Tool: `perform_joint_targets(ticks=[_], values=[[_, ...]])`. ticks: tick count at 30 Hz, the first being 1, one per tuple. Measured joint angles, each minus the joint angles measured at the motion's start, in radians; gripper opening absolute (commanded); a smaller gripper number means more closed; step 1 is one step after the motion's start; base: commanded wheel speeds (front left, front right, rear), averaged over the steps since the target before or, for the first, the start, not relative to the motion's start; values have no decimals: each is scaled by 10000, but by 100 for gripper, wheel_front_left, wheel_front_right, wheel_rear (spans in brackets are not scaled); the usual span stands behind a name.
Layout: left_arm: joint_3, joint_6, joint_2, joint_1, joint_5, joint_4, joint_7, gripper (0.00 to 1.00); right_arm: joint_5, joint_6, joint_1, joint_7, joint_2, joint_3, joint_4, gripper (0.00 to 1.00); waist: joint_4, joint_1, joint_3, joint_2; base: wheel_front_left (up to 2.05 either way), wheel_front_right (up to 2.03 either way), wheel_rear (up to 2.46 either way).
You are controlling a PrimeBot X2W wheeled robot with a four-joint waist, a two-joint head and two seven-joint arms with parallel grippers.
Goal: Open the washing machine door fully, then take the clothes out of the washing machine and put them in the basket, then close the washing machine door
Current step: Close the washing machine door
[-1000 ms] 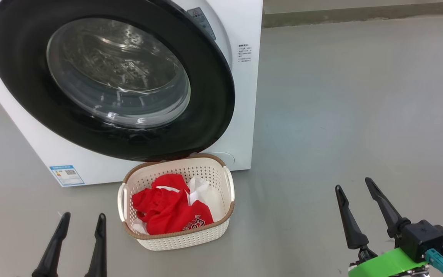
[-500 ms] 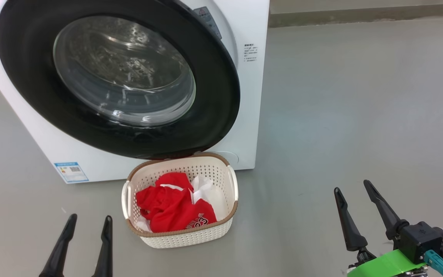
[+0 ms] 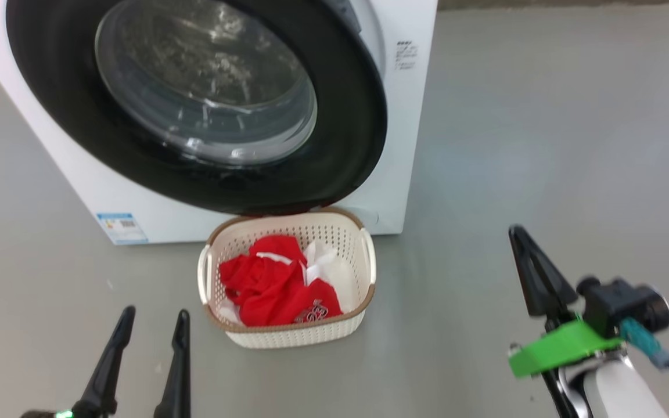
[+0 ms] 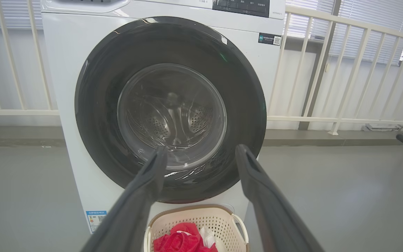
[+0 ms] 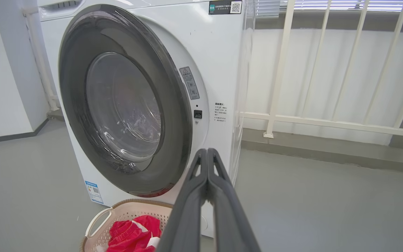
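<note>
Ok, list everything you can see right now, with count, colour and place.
washing machine: 1, white, on the floor ahead
washing machine door: 1, black rim, clear glass, on the machine's front
basket: 1, cream, brown rim, on the floor before the machine
clothes: a few, red and white, in the basket
label: 1, blue, machine's lower corner
railing: 1, white, behind the machine
floor: 1, grey, underneath
left end effector: 1, dark, open, head view's lower left
right end effector: 1, dark, shut, head view's lower right
</note>
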Motion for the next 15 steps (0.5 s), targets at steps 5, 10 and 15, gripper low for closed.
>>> perform_joint_targets(ticks=[5, 10, 15], values=[[-230, -163, -127, -430, -2, -265, 0, 100, -111, 0, -1131, 0, -36, 259, 734, 0, 246, 0, 480, -1, 0, 0, 0], [-337, -249, -238, -773, -4, -376, 0, 100, -286, 0, -2393, 0, -88, 518, 1310, 0, 554, 0, 1050, 0, 0, 0, 0], [-418, -343, -345, -1220, -6, -380, 0, 100, -604, 0, -3810, 0, -130, 961, 1946, 0, 888, 0, 1684, 0, 0, 0, 0]])
